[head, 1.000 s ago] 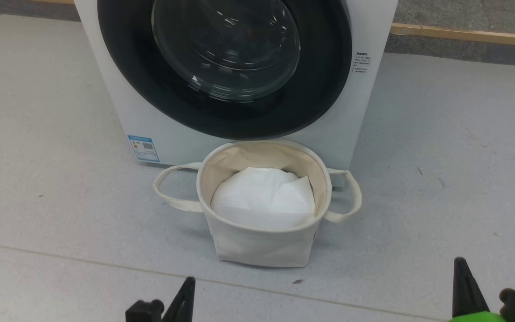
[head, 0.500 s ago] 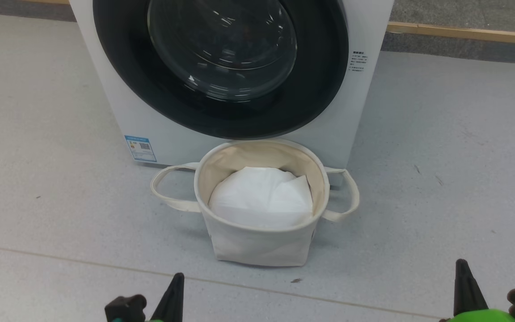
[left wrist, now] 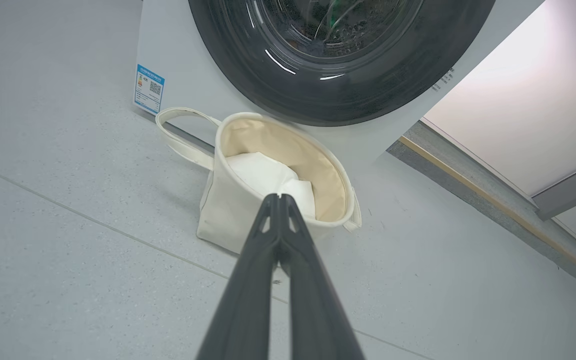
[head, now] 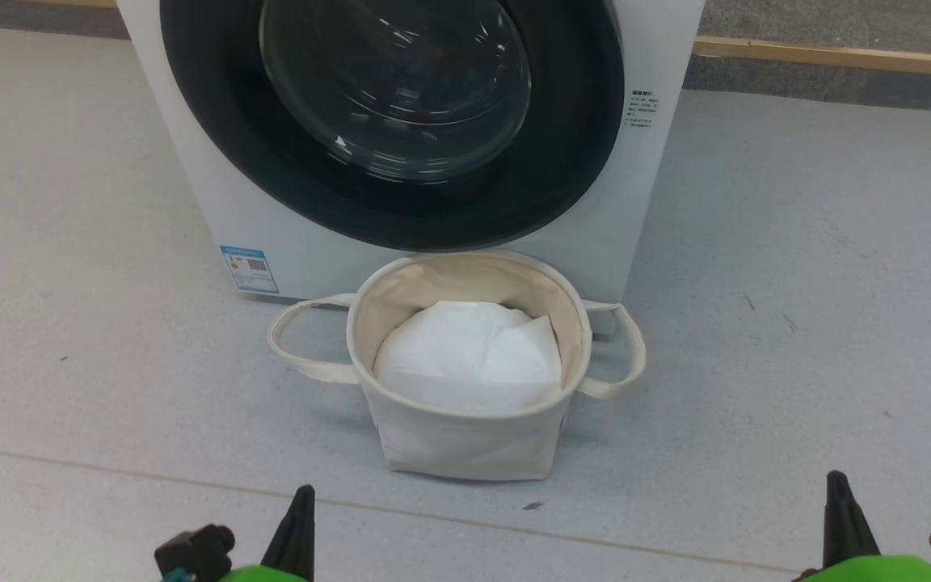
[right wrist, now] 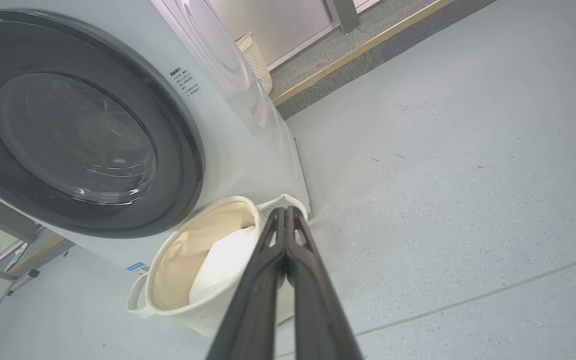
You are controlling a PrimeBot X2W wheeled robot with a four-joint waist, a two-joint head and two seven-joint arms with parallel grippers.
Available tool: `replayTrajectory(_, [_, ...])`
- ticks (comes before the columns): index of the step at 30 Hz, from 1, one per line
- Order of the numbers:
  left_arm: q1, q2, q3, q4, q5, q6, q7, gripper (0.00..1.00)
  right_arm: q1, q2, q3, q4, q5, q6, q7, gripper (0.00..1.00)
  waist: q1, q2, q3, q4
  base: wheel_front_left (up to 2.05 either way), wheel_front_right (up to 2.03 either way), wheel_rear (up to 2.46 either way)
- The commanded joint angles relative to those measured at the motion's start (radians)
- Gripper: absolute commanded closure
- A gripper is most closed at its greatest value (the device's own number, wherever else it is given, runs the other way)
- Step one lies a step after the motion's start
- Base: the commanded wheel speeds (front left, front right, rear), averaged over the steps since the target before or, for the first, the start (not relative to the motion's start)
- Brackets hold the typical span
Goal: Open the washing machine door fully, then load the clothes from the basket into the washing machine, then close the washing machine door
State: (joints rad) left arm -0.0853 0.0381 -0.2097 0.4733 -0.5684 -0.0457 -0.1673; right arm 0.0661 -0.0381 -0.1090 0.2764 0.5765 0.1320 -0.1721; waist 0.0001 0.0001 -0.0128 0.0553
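Observation:
The washing machine (head: 651, 202) stands ahead with its door (head: 393, 89) shut, black rim around the glass bowl; the door also shows in the left wrist view (left wrist: 338, 95) and the right wrist view (right wrist: 68, 130). The basket (head: 465, 444) sits on the floor right before it, holding the white clothes (head: 465, 356). My left gripper (head: 300, 505) is at the lower left, shut and empty (left wrist: 279, 200). My right gripper (head: 837, 493) is at the lower right, also shut and empty (right wrist: 285, 212). Both hang well short of the basket.
A blue label (head: 249, 268) marks the machine's lower left. The basket's looped handles (head: 292, 339) stick out sideways. A wood-edged strip (head: 837, 58) runs along the back right. A woven bin (right wrist: 255, 60) stands beyond the machine. Grey floor lies on both sides.
The left gripper has slid left along the head view's bottom edge. The whole picture has shifted slightly, so the camera moved. Door and basket stay as they were.

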Motion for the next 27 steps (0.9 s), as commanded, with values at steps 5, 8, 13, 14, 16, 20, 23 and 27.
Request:
replayTrajectory(5, [-0.038, 0.004, 0.035, -0.048, -0.073, -0.012, 0.018, 1.00, -0.056, -0.005, 0.000, -0.032, 0.073, 0.000, 0.023, 1.00, -0.0001, -0.0001, 0.001, -0.003, 0.00, 0.00, 0.00])
replayTrajectory(8, [-0.037, 0.004, 0.045, -0.054, -0.105, -0.014, 0.027, 1.00, -0.060, -0.005, 0.000, -0.032, 0.105, 0.000, 0.031, 1.00, -0.0001, -0.0001, 0.001, -0.005, 0.00, 0.00, 0.00])
replayTrajectory(13, [-0.036, 0.005, 0.061, -0.064, -0.160, -0.018, 0.042, 1.00, -0.066, -0.005, 0.000, -0.032, 0.159, 0.000, 0.046, 1.00, -0.0001, -0.0001, 0.002, -0.008, 0.00, 0.00, 0.00])
replayTrajectory(14, [-0.036, 0.005, 0.065, -0.066, -0.171, -0.019, 0.045, 1.00, -0.068, -0.005, 0.000, -0.032, 0.170, 0.000, 0.049, 1.00, -0.0001, -0.0001, 0.002, -0.008, 0.00, 0.00, 0.00])
replayTrajectory(16, [-0.036, 0.005, 0.071, -0.070, -0.193, -0.021, 0.051, 1.00, -0.070, -0.006, -0.001, -0.032, 0.192, 0.000, 0.055, 1.00, -0.0001, -0.0001, 0.003, -0.010, 0.00, 0.00, 0.00])
replayTrajectory(20, [-0.035, 0.005, 0.084, -0.078, -0.236, -0.024, 0.063, 1.00, -0.076, -0.006, -0.001, -0.032, 0.235, -0.001, 0.067, 1.00, -0.0001, -0.0001, 0.003, -0.012, 0.00, 0.00, 0.00])
replayTrajectory(23, [-0.035, 0.006, 0.094, -0.084, -0.269, -0.027, 0.071, 1.00, -0.080, -0.006, -0.001, -0.032, 0.267, -0.001, 0.076, 1.00, -0.0001, -0.0001, 0.004, -0.014, 0.00, 0.00, 0.00])
replayTrajectory(27, [-0.034, 0.006, 0.103, -0.090, -0.301, -0.029, 0.080, 1.00, -0.084, -0.006, -0.001, -0.032, 0.300, -0.001, 0.085, 1.00, -0.0001, -0.0001, 0.004, -0.016, 0.00, 0.00, 0.00])
